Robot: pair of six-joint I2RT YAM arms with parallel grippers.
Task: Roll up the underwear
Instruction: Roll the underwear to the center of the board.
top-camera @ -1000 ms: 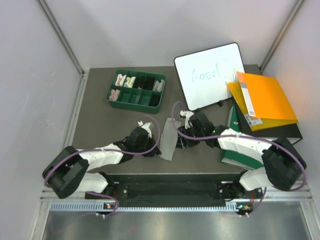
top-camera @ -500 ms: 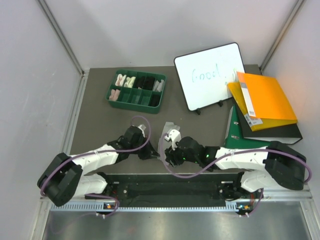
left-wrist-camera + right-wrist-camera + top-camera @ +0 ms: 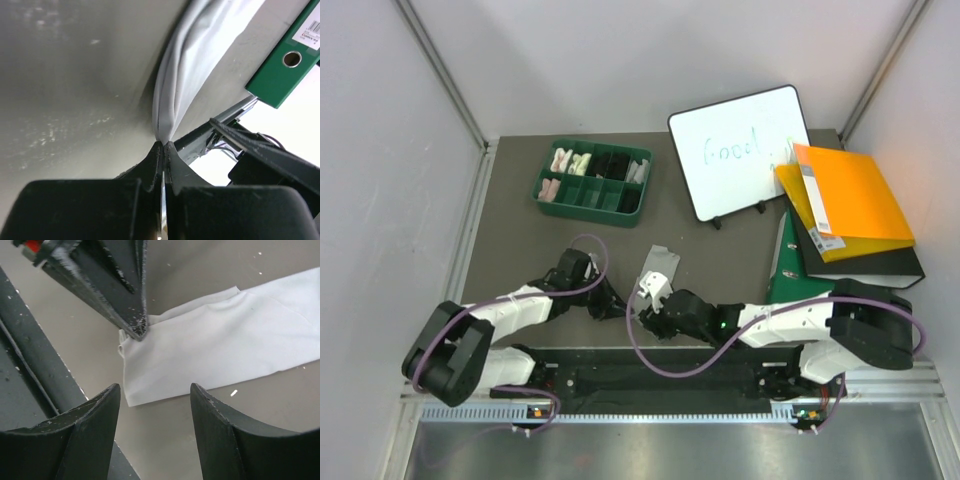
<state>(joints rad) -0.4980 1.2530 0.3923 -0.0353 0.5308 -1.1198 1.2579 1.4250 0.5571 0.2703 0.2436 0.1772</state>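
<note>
Lying near-to-far, grey underwear, corner in left pincer.

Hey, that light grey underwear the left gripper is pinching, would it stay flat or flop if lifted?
Probably floppy: the grey underwear bunches into soft folds where the left gripper pinches its edge. Likely light: thin layers lie flat on the table. Lifted by that edge, it would probably sag and unfold.

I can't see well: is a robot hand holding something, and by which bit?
The left hand pinches the light grey underwear by a corner; the right hand is open, holding nothing.
</note>
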